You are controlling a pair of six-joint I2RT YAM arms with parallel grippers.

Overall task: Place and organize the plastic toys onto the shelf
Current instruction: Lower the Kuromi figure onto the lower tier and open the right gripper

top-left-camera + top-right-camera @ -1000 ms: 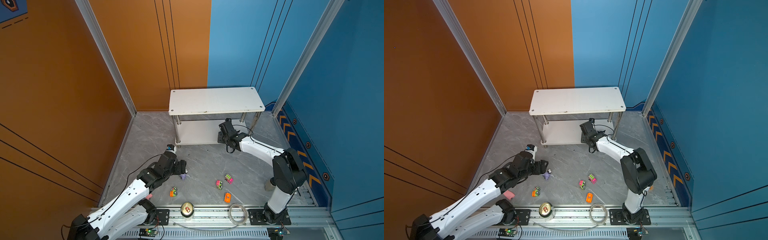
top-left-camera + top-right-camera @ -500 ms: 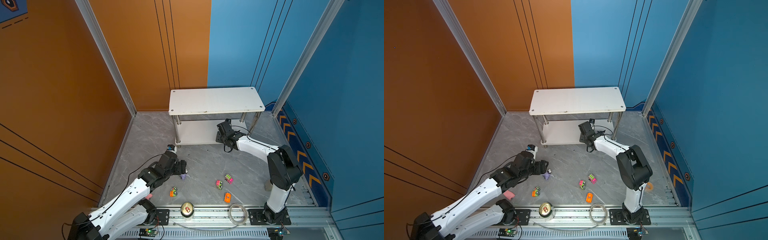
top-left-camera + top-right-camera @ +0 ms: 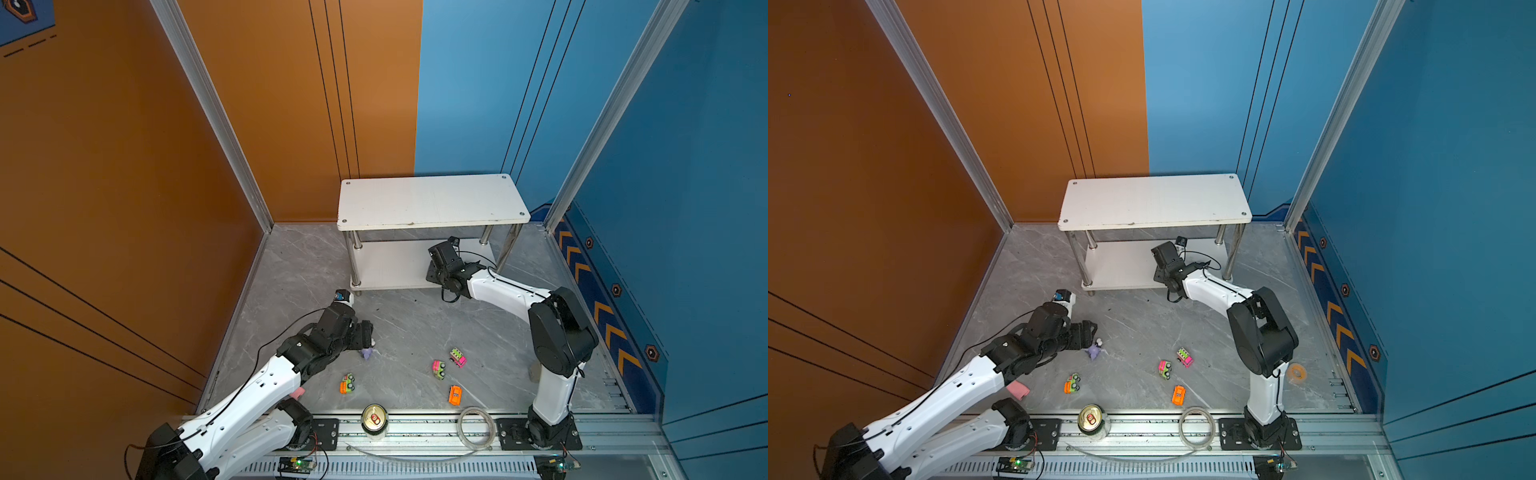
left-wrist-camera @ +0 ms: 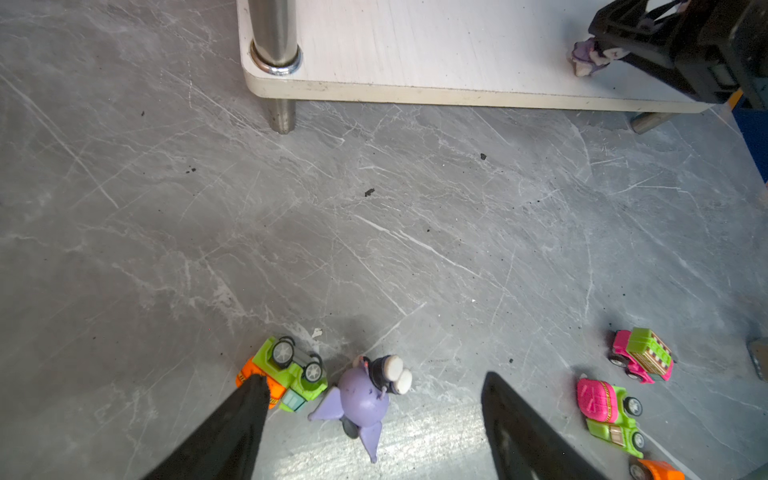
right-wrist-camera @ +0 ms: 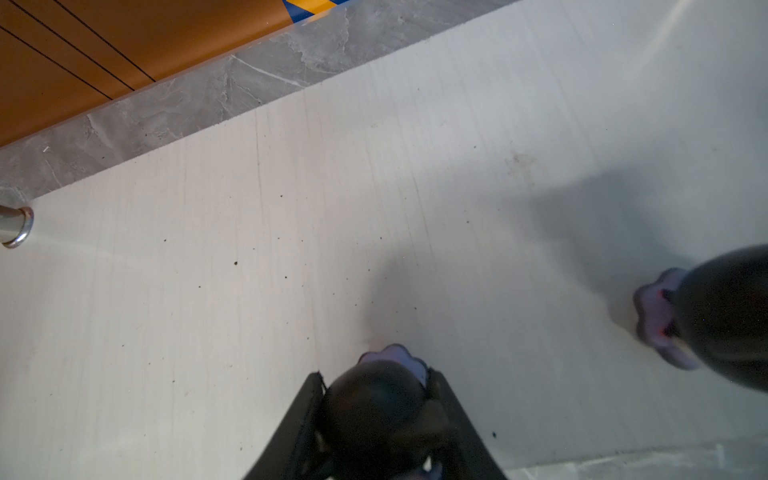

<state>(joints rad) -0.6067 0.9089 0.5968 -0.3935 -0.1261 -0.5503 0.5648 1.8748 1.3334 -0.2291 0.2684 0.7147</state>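
Observation:
A purple figurine [image 4: 363, 401] [image 3: 367, 353] lies on the grey floor. My left gripper [image 4: 374, 378] [image 3: 368, 334] hangs open over it, one finger on each side. The right gripper [image 5: 376, 374] [image 3: 432, 275] is shut on a black-headed figurine [image 5: 374, 403] just above the lower tier [image 5: 291, 208] of the white shelf [image 3: 432, 201]. A second figurine [image 5: 660, 320] stands on that tier close by. On the floor lie an orange-green car [image 3: 347, 383], a pink-green car [image 3: 438, 369], a pink car [image 3: 457, 357] and an orange car [image 3: 455, 395].
A gold-topped can [image 3: 374, 419] and a clear tape ring [image 3: 476, 428] sit on the front rail. An orange tape roll [image 3: 1297, 372] lies behind the right arm's base. Chrome shelf legs [image 4: 274, 37] stand at the tier's corners. Walls close in on both sides.
The right gripper has shifted a little to the left along the lower tier, still holding the figurine. The left arm has stayed still.

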